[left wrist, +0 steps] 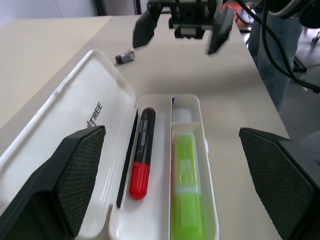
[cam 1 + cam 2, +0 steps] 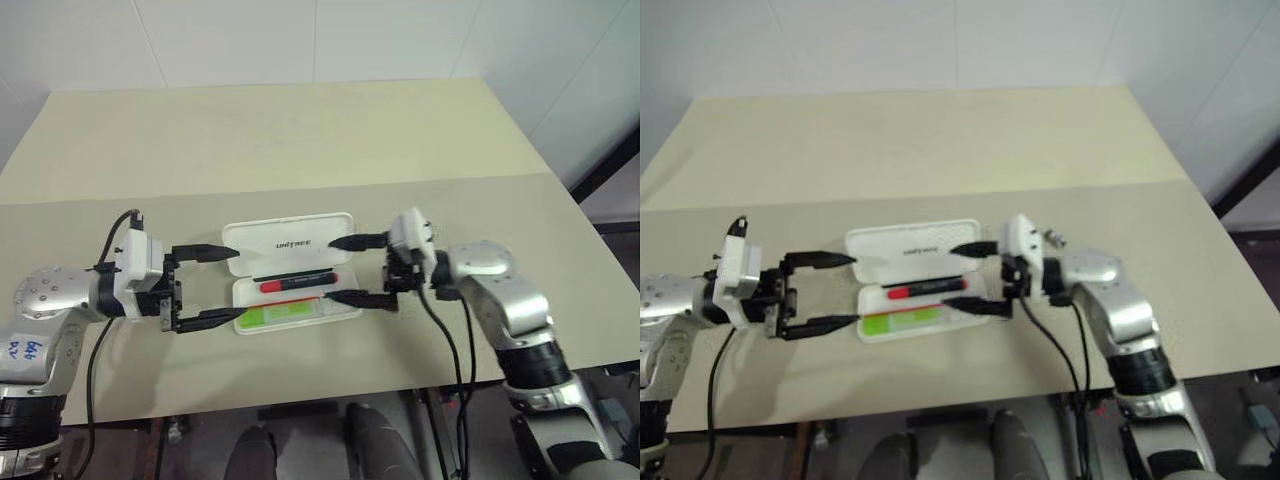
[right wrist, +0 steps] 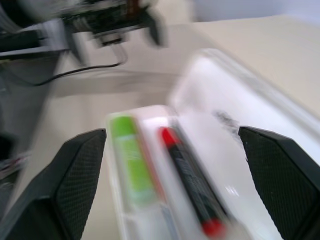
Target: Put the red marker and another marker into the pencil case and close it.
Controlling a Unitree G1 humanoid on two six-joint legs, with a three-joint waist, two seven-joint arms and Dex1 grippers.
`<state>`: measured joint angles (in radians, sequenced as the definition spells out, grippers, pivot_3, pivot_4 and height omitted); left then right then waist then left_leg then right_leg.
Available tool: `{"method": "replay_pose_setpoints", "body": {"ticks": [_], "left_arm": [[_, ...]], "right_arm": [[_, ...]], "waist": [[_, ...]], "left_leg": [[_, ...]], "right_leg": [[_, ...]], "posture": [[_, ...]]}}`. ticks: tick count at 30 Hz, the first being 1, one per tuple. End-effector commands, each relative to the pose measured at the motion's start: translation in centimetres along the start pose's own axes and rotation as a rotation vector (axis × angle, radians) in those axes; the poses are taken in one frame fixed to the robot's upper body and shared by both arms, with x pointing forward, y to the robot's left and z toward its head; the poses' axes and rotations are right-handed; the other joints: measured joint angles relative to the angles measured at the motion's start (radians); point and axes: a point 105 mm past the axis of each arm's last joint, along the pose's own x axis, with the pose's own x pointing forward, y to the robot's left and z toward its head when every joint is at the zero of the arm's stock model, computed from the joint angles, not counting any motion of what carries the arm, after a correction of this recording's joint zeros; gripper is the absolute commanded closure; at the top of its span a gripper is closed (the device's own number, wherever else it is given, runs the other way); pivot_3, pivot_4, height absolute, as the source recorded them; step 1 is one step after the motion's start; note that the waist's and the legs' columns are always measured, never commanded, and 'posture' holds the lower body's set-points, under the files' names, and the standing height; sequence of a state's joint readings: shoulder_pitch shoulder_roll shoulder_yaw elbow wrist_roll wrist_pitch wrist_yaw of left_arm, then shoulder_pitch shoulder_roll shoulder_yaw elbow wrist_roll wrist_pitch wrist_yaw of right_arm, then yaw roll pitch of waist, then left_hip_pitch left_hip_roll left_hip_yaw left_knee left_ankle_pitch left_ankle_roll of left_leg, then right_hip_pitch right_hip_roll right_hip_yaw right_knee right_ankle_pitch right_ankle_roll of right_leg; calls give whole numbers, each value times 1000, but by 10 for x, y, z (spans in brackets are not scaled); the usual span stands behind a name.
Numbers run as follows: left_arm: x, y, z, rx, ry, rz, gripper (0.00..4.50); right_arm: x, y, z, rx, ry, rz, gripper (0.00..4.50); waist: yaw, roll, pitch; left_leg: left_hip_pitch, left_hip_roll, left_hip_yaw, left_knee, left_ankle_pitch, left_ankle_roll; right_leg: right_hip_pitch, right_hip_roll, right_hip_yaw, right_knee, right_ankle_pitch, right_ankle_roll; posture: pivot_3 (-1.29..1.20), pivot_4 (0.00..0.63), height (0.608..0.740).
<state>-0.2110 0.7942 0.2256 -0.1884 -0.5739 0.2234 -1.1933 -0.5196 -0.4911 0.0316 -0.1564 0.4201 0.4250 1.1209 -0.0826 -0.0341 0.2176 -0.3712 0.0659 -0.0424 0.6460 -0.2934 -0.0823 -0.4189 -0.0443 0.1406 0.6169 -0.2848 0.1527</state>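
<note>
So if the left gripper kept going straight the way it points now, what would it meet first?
Probably the open pencil case: the left gripper points level at its near end, open fingers straddling it. Beyond lies the right gripper. Height above the case is unclear.

Both arms are silver-grey metal with rounded, screw-dotted joint housings and black ribbed bands on the forearms. Each wrist carries a boxy white camera block. The left gripper (image 2: 218, 285) and right gripper (image 2: 342, 270) have slim black fingers — their inner pads cross-hatched. Black cables loop from each wrist; blue handwriting marks the left arm's shell.
</note>
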Motion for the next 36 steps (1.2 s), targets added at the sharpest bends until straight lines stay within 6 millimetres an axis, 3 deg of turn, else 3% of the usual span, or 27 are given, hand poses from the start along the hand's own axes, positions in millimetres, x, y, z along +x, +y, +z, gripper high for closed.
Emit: {"method": "replay_pose_setpoints", "body": {"ticks": [1, 8, 16, 20, 36], "left_arm": [[4, -2, 4, 42, -9, 1, 0], [12, 6, 4, 52, -38, -6, 0], [22, 10, 2, 13, -35, -47, 0], [27, 11, 6, 18, -59, -64, 0], [33, 14, 18, 37, -97, -36, 0]], "right_arm": [[-28, -16, 8, -20, 1, -152, 31], [-100, -63, -32, -12, 186, -456, 31], [-122, -83, -68, 37, 249, -528, 31], [-115, -93, -84, 63, 251, -546, 31], [-92, -122, -94, 93, 246, -583, 31]], "waist": [[-2, 0, 0], [1, 0, 0], [-6, 1, 0], [-5, 1, 0], [-5, 1, 1]], "left_leg": [[0, 0, 0, 0, 0, 0], [0, 0, 1, 0, 0, 0], [0, 0, 2, -1, -2, 3], [0, 0, 2, 0, -2, 3], [1, 0, 2, 0, -1, 3]], "right_leg": [[0, 0, 0, 0, 0, 0], [1, 0, 1, -5, 0, 0], [2, 0, 1, -7, 1, 2], [3, 0, 1, -7, 1, 3], [3, 0, 1, -6, 2, 3]], "posture": [[0, 150, 740], [0, 150, 740], [0, 150, 740], [0, 150, 740], [0, 150, 740]]}}
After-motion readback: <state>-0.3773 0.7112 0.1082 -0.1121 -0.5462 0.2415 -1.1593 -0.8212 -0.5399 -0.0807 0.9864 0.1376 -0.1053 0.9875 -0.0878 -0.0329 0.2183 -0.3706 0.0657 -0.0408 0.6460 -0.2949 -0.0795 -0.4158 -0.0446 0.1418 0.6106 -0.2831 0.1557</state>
